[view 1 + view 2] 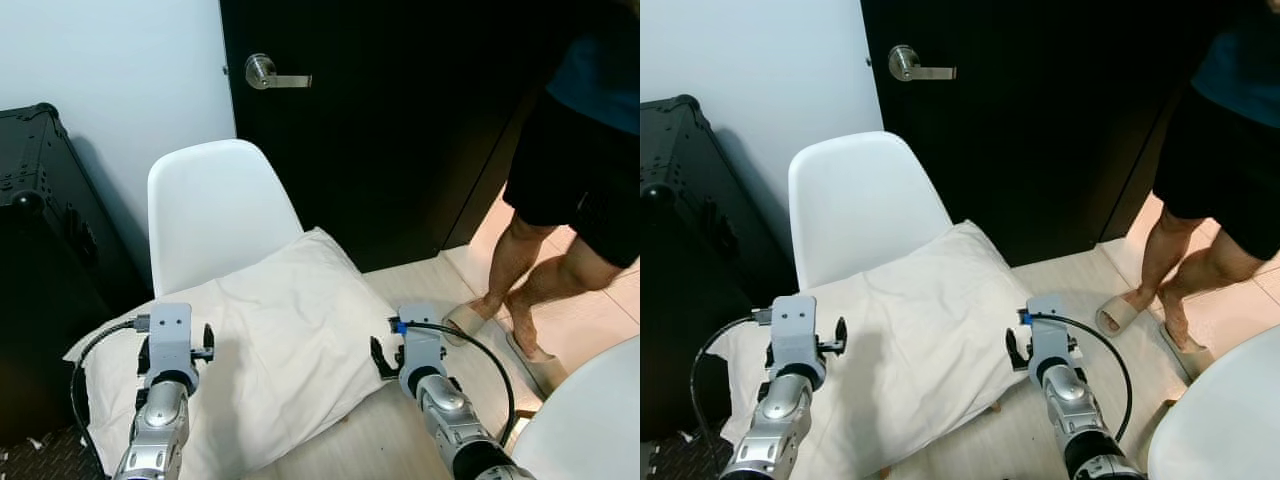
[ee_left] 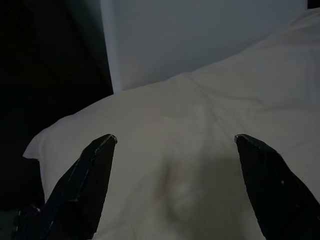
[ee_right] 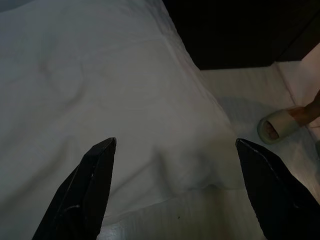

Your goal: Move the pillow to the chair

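Nearest, the left gripper (image 2: 172,187) and right gripper (image 3: 175,187) hover over the pillow's two ends, each with fingers spread wide and holding nothing. The pillow (image 1: 290,330) already lies across the seat of the white chair (image 1: 215,205), overhanging both sides. Probably best to draw both arms straight back without snagging the cover. The right wrist view shows the pillow's drooping corner; the head views add a person's legs (image 1: 530,270) by the dark door (image 1: 400,110).

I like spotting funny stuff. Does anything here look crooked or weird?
The pillow lies askew on the white chair, far too big for the seat, its corners hanging over both sides. Both tools, left and right, hover open above it.
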You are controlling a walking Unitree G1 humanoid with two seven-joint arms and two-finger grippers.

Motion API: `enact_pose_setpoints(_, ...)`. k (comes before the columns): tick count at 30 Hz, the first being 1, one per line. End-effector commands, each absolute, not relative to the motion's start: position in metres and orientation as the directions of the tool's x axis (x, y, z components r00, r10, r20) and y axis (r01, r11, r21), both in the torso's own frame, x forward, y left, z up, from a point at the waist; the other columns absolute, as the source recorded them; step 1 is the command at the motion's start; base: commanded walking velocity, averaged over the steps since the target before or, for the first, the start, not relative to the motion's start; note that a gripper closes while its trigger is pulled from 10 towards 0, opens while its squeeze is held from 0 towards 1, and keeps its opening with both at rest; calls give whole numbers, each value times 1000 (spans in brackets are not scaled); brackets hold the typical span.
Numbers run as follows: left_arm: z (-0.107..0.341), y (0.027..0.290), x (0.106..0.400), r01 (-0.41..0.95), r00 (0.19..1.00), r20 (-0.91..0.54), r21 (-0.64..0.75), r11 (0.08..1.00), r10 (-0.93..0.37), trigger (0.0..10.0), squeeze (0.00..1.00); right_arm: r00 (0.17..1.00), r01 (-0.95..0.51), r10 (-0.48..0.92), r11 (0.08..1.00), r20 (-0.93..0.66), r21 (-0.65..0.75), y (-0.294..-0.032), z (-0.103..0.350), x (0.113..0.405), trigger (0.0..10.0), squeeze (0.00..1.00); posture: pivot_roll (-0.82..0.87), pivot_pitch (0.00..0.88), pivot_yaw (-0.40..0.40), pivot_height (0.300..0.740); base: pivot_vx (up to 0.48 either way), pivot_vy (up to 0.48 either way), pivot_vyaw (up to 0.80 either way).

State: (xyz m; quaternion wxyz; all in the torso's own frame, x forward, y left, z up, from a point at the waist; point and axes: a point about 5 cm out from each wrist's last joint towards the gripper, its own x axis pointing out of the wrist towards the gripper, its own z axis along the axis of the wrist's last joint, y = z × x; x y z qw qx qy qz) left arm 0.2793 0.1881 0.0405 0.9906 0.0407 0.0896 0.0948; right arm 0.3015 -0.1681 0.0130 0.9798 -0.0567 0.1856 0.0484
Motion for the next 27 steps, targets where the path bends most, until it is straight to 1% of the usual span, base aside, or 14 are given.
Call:
enact_pose_setpoints(1,34,187,275,-182,961,-192,106,978,200,10000,0,924,-110,68,990,-375,-92,-169,10,298,10000,0,69,104,-53,740,0,-480,0)
enact_pose_setpoints(2,34,187,275,-182,961,-192,106,978,200,10000,0,924,-110,68,990,-375,-92,-169,10,298,10000,0,69,104,-53,740,0,-480,0)
enact_pose_setpoints(5,33,189,274,-208,956,-194,71,975,218,10000,0,924,-111,68,990,-376,-93,-169,9,298,10000,0,68,102,-54,740,0,0,0)
enact_pose_setpoints(24,34,191,273,-220,956,-185,59,974,228,10000,0,925,-114,69,988,-373,-100,-171,10,298,10000,0,69,113,-58,740,0,0,0)
enact_pose_setpoints(27,32,191,272,-221,953,-203,48,974,226,10000,0,925,-114,69,988,-374,-101,-170,10,298,10000,0,69,114,-58,740,0,480,0)
